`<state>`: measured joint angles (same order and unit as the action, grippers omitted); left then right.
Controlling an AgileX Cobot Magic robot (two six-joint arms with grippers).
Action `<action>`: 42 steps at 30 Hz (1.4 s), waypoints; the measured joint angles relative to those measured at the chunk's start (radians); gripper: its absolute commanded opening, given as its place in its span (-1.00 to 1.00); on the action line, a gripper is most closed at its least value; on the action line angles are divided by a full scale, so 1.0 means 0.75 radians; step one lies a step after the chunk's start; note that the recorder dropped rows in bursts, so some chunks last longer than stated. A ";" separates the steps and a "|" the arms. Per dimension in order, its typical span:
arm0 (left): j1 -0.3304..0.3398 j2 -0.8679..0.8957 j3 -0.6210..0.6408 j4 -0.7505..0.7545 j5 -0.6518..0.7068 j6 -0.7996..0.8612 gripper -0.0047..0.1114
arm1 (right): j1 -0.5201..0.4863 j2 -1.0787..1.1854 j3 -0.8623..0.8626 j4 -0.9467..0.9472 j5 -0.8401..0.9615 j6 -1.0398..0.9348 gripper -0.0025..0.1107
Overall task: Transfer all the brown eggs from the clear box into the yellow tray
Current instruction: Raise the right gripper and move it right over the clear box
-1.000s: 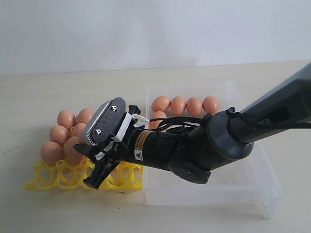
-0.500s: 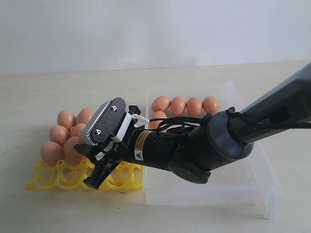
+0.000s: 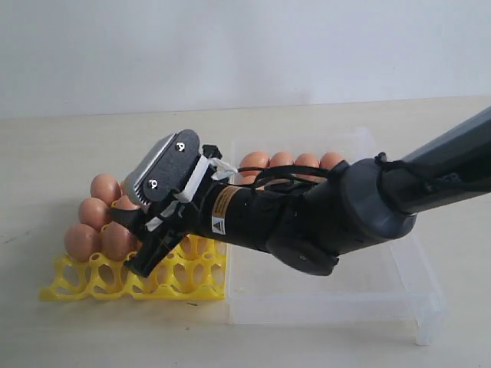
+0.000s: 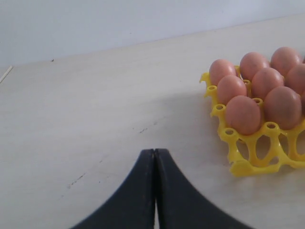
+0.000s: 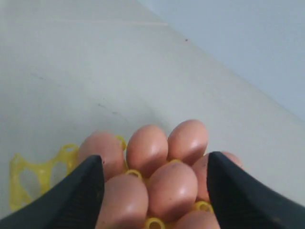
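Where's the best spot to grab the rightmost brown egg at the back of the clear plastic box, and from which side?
Take the rightmost smooth brown egg around its widest middle, coming down from above: the clear plastic box has low walls that likely block a sideways approach, and a neighbouring egg crowds its left.

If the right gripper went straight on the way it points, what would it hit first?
Probably the eggs in the tray: the open right gripper points at them, and one sits centred between its fingers. Depth is hard to judge.
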<state>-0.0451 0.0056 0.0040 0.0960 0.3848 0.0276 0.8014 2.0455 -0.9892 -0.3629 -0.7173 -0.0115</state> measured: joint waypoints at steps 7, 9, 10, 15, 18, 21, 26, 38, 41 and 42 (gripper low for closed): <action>0.000 0.000 0.000 0.000 0.000 0.000 -0.92 | -0.028 -0.288 0.000 0.178 0.495 0.015 -0.96; 0.000 0.000 0.000 0.000 0.000 0.000 -0.92 | -0.090 -0.346 0.000 0.198 0.635 0.015 -0.96; 0.000 0.000 0.000 0.000 0.000 0.000 -0.92 | -0.139 -0.376 0.000 0.224 0.719 0.015 -0.96; 0.000 0.000 0.000 0.000 0.000 0.000 -0.92 | -0.321 -0.400 -0.043 0.298 1.093 0.015 -0.96; 0.000 0.000 0.000 0.000 0.000 0.000 -0.92 | -0.396 -0.360 -0.153 0.367 1.401 0.015 -0.96; 0.000 0.000 0.000 0.000 0.000 0.000 -0.92 | -0.451 -0.291 -0.302 0.401 1.659 0.015 -0.91; 0.000 0.000 0.000 0.000 0.000 0.000 -0.92 | -0.478 -0.186 -0.534 0.423 1.896 0.015 -0.65; 0.000 0.000 0.000 0.000 0.000 0.000 -0.92 | -0.478 0.012 -0.790 0.435 2.068 0.043 -0.04; 0.000 0.000 0.000 0.000 0.000 0.000 -0.92 | -0.489 0.061 -0.831 0.433 2.073 0.067 -0.04; 0.000 0.000 0.000 0.000 0.000 0.000 -0.92 | -0.497 0.076 -0.844 0.433 2.074 0.084 -0.05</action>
<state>-0.0451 0.0056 0.0040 0.0960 0.3848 0.0276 0.4285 2.1024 -1.6225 -0.0383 0.8383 0.0516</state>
